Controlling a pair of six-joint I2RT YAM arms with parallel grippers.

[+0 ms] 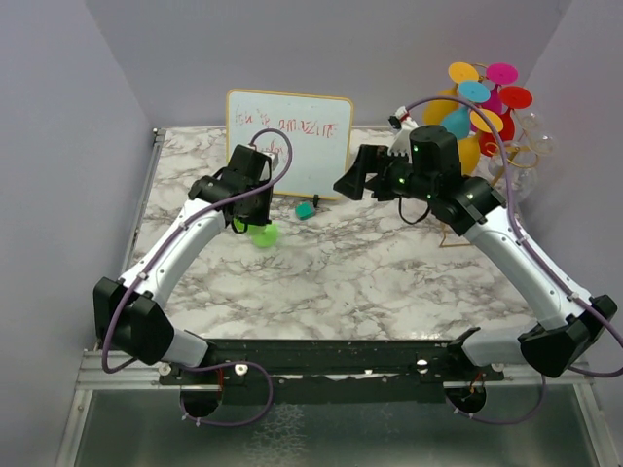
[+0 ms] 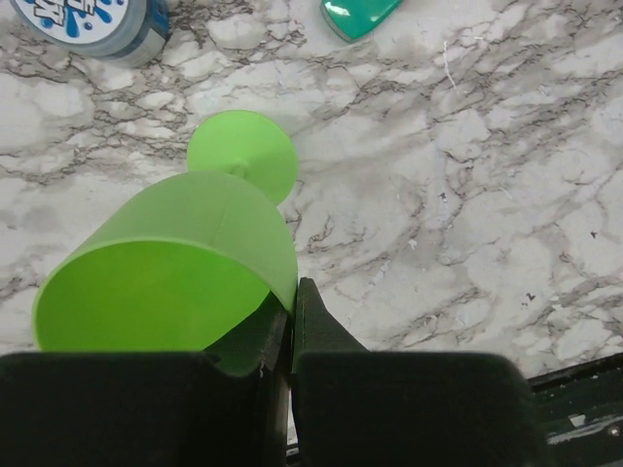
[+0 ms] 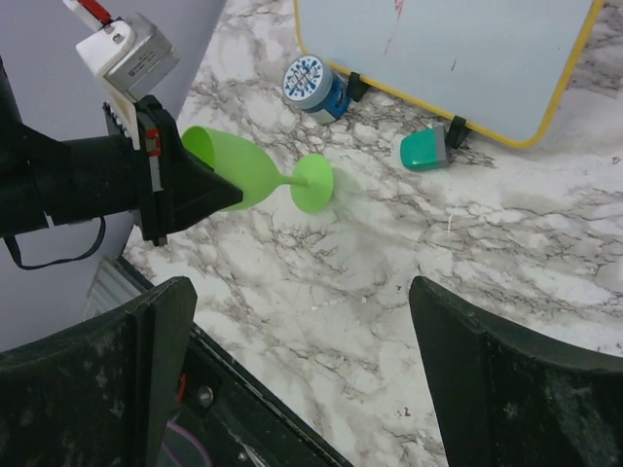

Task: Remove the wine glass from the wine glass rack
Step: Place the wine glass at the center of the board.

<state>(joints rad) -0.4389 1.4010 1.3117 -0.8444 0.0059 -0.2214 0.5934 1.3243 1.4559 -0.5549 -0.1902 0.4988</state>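
Observation:
A green plastic wine glass point(image 2: 175, 263) is held on its side, with my left gripper point(image 2: 292, 292) shut on the rim of its bowl. One finger is inside the bowl and one outside. From above the wine glass point(image 1: 263, 234) shows just under the left gripper point(image 1: 255, 219), left of the table's centre. In the right wrist view the wine glass point(image 3: 248, 175) points its foot to the right, above the marble. My right gripper point(image 3: 302, 360) is open and holds nothing; from above the right gripper point(image 1: 355, 180) is right of the whiteboard. The gold wire wine glass rack point(image 1: 527, 144) stands at the far right with several coloured glasses point(image 1: 477, 97) hung on it.
A yellow-framed whiteboard point(image 1: 289, 141) stands at the back of the marble table point(image 1: 370, 282). By its foot are a blue-and-white round tub point(image 3: 307, 86) and a teal eraser point(image 3: 423, 149). Grey walls close in both sides.

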